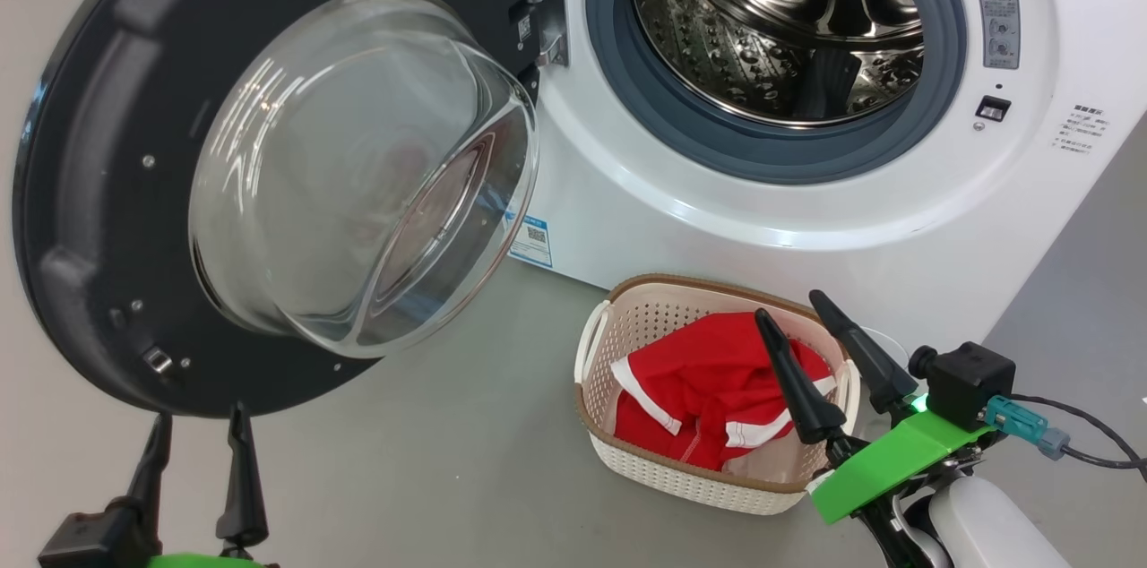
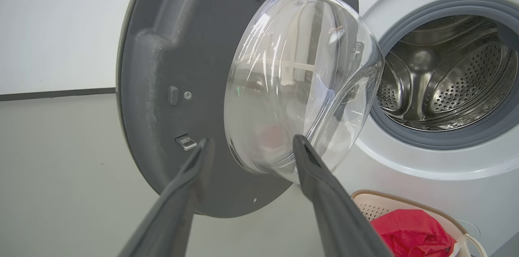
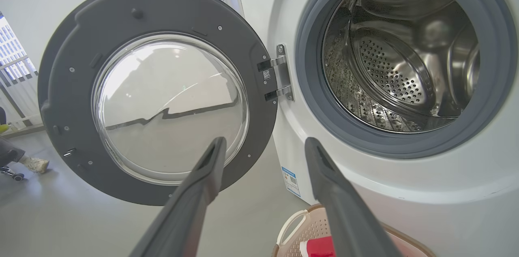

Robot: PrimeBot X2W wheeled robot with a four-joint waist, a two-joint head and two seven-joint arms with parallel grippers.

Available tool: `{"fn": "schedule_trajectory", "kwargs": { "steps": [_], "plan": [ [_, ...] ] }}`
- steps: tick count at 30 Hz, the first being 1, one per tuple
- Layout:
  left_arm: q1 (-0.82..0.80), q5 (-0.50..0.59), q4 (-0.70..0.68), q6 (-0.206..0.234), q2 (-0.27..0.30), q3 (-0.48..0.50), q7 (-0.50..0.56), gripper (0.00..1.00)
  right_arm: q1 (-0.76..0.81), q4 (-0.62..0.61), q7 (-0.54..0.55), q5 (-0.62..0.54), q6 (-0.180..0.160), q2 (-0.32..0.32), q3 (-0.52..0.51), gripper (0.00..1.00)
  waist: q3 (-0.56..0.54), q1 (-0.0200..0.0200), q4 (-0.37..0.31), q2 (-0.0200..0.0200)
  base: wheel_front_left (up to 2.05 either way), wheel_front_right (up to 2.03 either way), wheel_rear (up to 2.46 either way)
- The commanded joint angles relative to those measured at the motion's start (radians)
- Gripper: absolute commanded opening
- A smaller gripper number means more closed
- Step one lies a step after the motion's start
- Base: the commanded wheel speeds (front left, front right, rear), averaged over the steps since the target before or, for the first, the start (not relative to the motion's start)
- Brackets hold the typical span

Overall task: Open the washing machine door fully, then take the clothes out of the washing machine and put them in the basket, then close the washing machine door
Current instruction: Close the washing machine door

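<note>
The washing machine (image 1: 806, 210) has its door (image 1: 107, 192) swung wide to the left, its glass bowl (image 1: 358, 174) bulging toward me. The steel drum (image 1: 780, 12) holds no fabric. The red clothes (image 1: 708, 389) lie in the cream basket (image 1: 645, 460) on the floor before the machine. My right gripper (image 1: 790, 310) hovers open just above the basket's right side, holding nothing. My left gripper (image 1: 200, 416) stands open under the door's lower rim, apart from it. The door (image 2: 170, 66) (image 3: 61, 86), the drum (image 2: 446, 74) (image 3: 405, 54), the clothes (image 2: 409, 232) and the basket (image 3: 300, 228) also show from the wrists.
Grey floor (image 1: 403, 478) spreads left of the basket and under the door. A blue label (image 1: 534, 238) sits low on the machine's front. A person's foot (image 3: 34, 163) shows far left in the right wrist view, beside a wheel. A white wall (image 2: 61, 26) stands behind the door.
</note>
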Motion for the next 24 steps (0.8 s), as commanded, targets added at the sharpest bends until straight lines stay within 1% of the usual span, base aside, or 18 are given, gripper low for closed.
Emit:
{"fn": "schedule_trajectory", "kwargs": {
  "steps": [1, 3, 4, 5, 7, 8, 15, 20, 21, 22, 24],
  "plan": [
    [-0.015, 0.005, -0.03, 0.011, 0.034, 0.038, 0.0, 1.0, 0.01, -0.02, -0.005, 0.007, 0.002, 0.006, 0.023, 1.0, -0.004, 0.0, -0.003, -0.0001, 0.0, 0.0, 0.0],
    [-0.014, 0.005, -0.038, 0.012, 0.04, 0.039, 0.004, 1.0, 0.012, -0.019, -0.005, 0.008, 0.002, 0.006, 0.025, 1.0, -0.007, 0.0, -0.005, -0.0001, 0.0, 0.0, 0.0],
    [-0.015, 0.006, -0.043, 0.013, 0.044, 0.04, 0.006, 0.9, 0.013, -0.019, -0.005, 0.008, 0.002, 0.006, 0.025, 1.0, -0.008, 0.0, -0.006, -0.0001, 0.0, 0.0, 0.0],
    [-0.015, 0.006, -0.048, 0.012, 0.049, 0.04, 0.01, 0.7, 0.015, -0.019, -0.005, 0.009, 0.002, 0.007, 0.024, 1.0, -0.009, 0.0, -0.006, -0.0001, 0.0, 0.0, 0.0],
    [-0.018, 0.0, -0.065, 0.007, 0.054, 0.043, 0.012, 0.07, 0.017, -0.018, -0.005, 0.009, 0.002, 0.008, 0.023, 1.0, -0.011, 0.0, -0.006, -0.0001, 0.0, 0.0, 0.0],
    [-0.02, -0.005, -0.075, 0.004, 0.056, 0.045, 0.015, 0.0, 0.019, -0.018, -0.005, 0.008, 0.002, 0.009, 0.023, 1.0, -0.012, 0.0, -0.006, -0.0001, 0.0, 0.0, 0.0],
    [-0.073, -0.056, -0.158, -0.033, 0.097, 0.078, 0.053, 0.0, 0.025, -0.021, -0.005, 0.006, 0.002, 0.009, 0.013, 1.0, -0.014, 0.0, 0.007, -0.0001, 0.0, 0.0, 0.0],
    [-0.145, -0.13, -0.23, -0.062, 0.137, 0.128, 0.116, 0.0, 0.026, -0.022, -0.005, 0.005, 0.002, 0.013, 0.013, 1.0, -0.015, 0.0, 0.012, -0.0001, 0.0, 0.0, 0.0],
    [-0.161, -0.145, -0.237, -0.07, 0.152, 0.14, 0.131, 0.0, 0.025, -0.022, -0.005, 0.005, 0.002, 0.013, 0.013, 1.0, -0.013, 0.0, 0.012, -0.0001, 0.0, 0.0, 0.0],
    [-0.198, -0.175, -0.252, -0.088, 0.183, 0.166, 0.16, 0.0, 0.024, -0.022, -0.005, 0.004, 0.002, 0.013, 0.015, 1.0, -0.012, 0.0, 0.01, -0.0001, 0.0, 0.0, 0.0],
    [-0.242, -0.21, -0.269, -0.1, 0.217, 0.199, 0.196, 0.0, 0.024, -0.022, -0.005, 0.004, 0.002, 0.012, 0.016, 1.0, -0.01, 0.0, 0.007, -0.0001, 0.0, 0.0, 0.0]
  ]
}}
